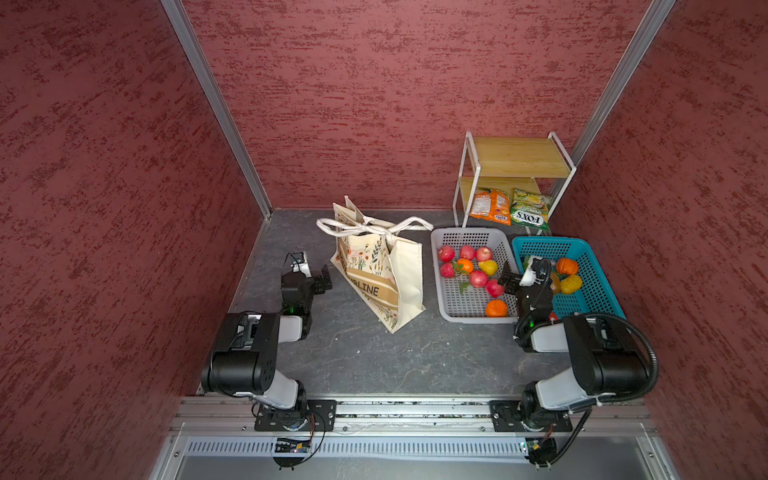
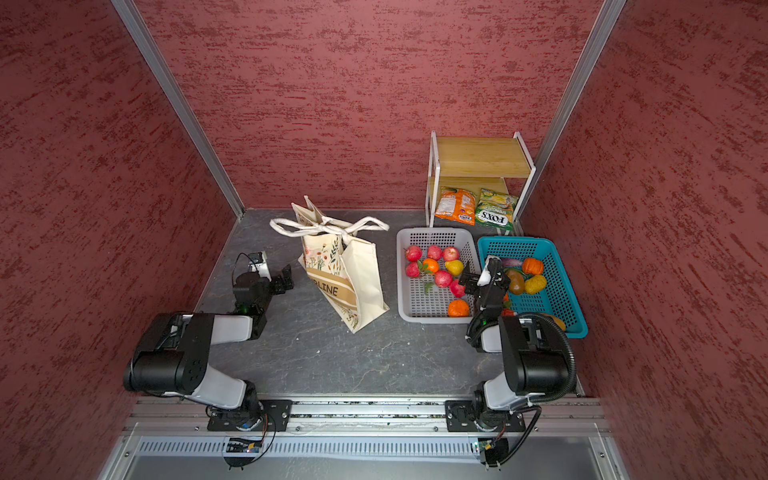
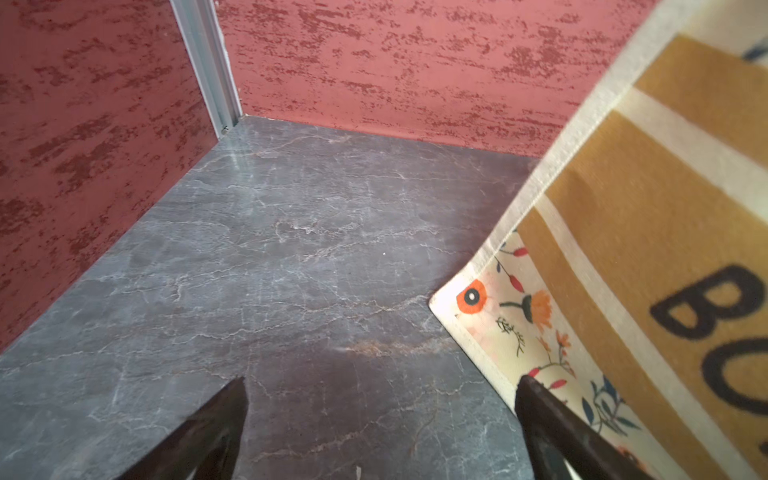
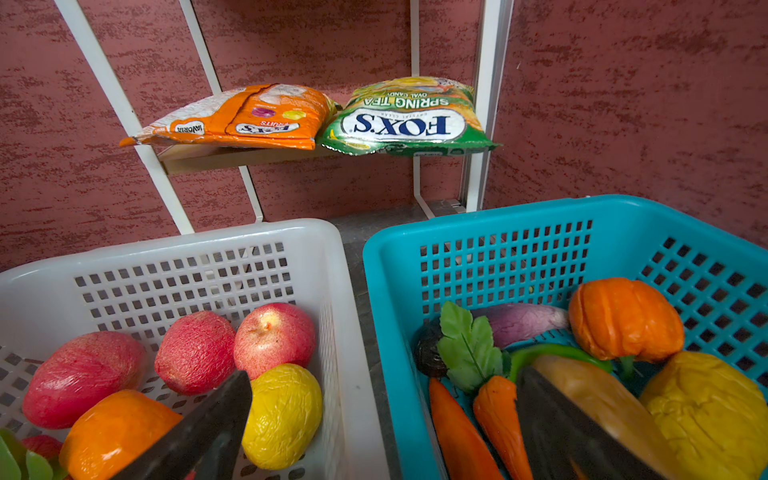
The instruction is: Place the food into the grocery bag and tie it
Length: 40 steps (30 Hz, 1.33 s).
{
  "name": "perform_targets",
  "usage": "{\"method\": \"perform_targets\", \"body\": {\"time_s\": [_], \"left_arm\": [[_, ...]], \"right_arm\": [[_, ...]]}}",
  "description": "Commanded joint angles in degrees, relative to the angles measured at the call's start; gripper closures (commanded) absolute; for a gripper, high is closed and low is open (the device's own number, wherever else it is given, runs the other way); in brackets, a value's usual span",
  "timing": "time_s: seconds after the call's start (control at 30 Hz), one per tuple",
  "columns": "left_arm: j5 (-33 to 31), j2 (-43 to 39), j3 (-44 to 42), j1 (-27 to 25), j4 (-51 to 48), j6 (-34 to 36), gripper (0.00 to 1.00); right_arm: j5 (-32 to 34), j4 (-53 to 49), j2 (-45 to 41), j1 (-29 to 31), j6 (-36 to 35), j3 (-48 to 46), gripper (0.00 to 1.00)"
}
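The grocery bag (image 1: 399, 266) (image 2: 361, 270), a cream floral tote with a tan lettered band, stands mid-table in both top views. Its long strap handles (image 1: 374, 226) (image 2: 328, 226) are knotted together over its mouth. The bag's inside does not show. My left gripper (image 1: 326, 276) (image 2: 286, 276) (image 3: 382, 379) is open just left of the bag's lower corner (image 3: 623, 249), low over the table with nothing between its fingers. My right gripper (image 1: 509, 280) (image 2: 469, 278) (image 4: 384, 372) is open and empty, above the adjoining walls of the two baskets.
A grey basket (image 1: 469, 233) (image 4: 166, 249) holds red apples, oranges and a yellow fruit (image 4: 282, 415). A blue basket (image 1: 548, 242) (image 4: 498, 220) holds carrots and other vegetables. On the white-framed shelf (image 1: 519, 156) at the back right lie an orange packet (image 1: 490, 206) and a green packet (image 1: 530, 212).
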Motion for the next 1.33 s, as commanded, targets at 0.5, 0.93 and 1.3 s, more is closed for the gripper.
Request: {"method": "perform_targets", "body": {"time_s": [0.5,0.93,1.3], "left_arm": [[2.5,0.3,-0.6,0.1,4.5,2.0,0.01],[2.5,0.2,-0.5,0.1,4.5,2.0,0.01],[4.3,0.2,-0.1,0.9,3.7,1.7,0.01]], "right_arm": [[-1.4,-0.9,1.1,-0.3,0.0,0.4,0.01],[-1.4,-1.0,1.0,-0.3,0.1,0.5,0.01],[-1.4,-1.0,1.1,-0.3,0.0,0.5,0.01]]}}
